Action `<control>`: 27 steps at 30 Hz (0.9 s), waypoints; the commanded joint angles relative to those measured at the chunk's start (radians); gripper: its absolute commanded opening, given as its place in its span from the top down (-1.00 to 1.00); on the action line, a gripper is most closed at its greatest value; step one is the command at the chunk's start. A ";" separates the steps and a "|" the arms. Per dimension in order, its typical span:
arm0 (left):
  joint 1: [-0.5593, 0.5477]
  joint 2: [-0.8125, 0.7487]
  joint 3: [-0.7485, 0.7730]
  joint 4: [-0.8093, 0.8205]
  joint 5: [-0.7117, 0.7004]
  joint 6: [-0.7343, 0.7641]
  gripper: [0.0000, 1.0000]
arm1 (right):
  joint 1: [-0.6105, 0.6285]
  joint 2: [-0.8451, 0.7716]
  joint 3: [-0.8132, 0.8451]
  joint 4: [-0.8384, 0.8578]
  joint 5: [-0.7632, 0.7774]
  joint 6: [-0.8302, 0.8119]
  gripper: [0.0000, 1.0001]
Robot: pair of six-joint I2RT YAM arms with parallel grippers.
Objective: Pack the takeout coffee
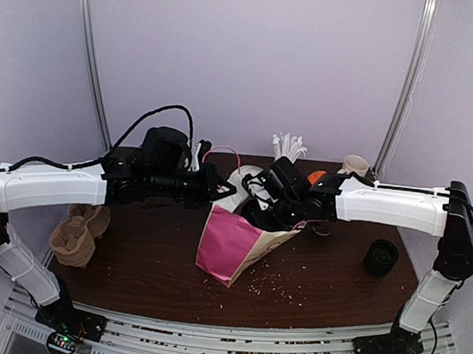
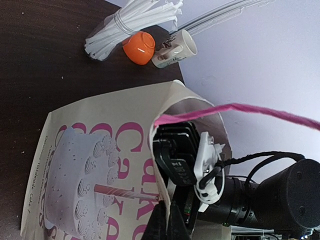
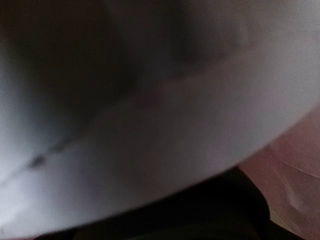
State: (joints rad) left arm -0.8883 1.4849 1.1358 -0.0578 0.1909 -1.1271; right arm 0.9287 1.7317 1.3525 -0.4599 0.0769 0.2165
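Note:
A small black container stands on the table at the right, away from both arms. The pink and cream paper bag (image 1: 235, 245) leans in the middle, its cake print (image 2: 85, 180) facing the left wrist view. My left gripper (image 1: 224, 191) is shut on the bag's rim (image 2: 169, 220) and holds the mouth apart. My right gripper (image 1: 260, 212) holds the takeout coffee down inside the bag (image 2: 178, 156). The right wrist view is a blur of pale bag wall over a dark shape, so its jaws and anything between them are hidden.
At the back stand a bundle of white straws (image 1: 287, 144), an orange bowl (image 1: 316, 177) and a cream mug (image 1: 355, 164). Brown cardboard cup carriers (image 1: 78, 234) lie at the left. The bag's pink handle (image 2: 240, 110) loops over the opening. Crumbs dot the table's front.

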 commanded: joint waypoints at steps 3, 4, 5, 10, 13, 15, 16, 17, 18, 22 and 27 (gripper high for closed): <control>0.004 -0.031 -0.015 0.058 0.065 0.029 1.00 | -0.022 0.076 0.017 -0.031 0.017 0.034 -0.69; 0.006 -0.031 -0.017 0.058 0.066 0.030 1.00 | -0.022 0.084 0.021 -0.031 0.015 0.034 -0.69; 0.008 -0.032 -0.020 0.058 0.067 0.030 1.00 | -0.023 0.091 0.027 -0.032 0.013 0.035 -0.69; 0.017 -0.035 -0.030 0.058 0.070 0.034 1.00 | -0.025 0.136 0.047 -0.053 -0.013 0.035 -0.68; 0.021 -0.037 -0.033 0.054 0.068 0.040 1.00 | -0.024 0.154 0.050 -0.070 -0.032 0.035 -0.68; 0.023 -0.037 -0.032 0.052 0.066 0.044 1.00 | -0.026 0.164 0.052 -0.082 -0.042 0.030 -0.68; 0.024 -0.035 -0.032 0.052 0.065 0.045 1.00 | -0.026 0.172 0.052 -0.092 -0.050 0.027 -0.68; 0.025 -0.034 -0.031 0.052 0.065 0.049 1.00 | -0.026 0.181 0.056 -0.105 -0.056 0.023 -0.68; 0.025 -0.032 -0.028 0.051 0.066 0.052 1.00 | -0.025 0.190 0.058 -0.117 -0.063 0.019 -0.68; 0.026 -0.024 -0.022 0.047 0.064 0.060 1.00 | -0.026 0.222 0.059 -0.146 -0.090 0.008 -0.68; 0.026 -0.020 -0.024 0.042 0.061 0.067 1.00 | -0.027 0.217 0.038 -0.135 -0.095 0.012 -0.66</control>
State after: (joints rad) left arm -0.8448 1.4845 1.1164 -0.0620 0.1879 -1.0969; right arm 0.9165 1.8652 1.4506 -0.4469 0.0242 0.2047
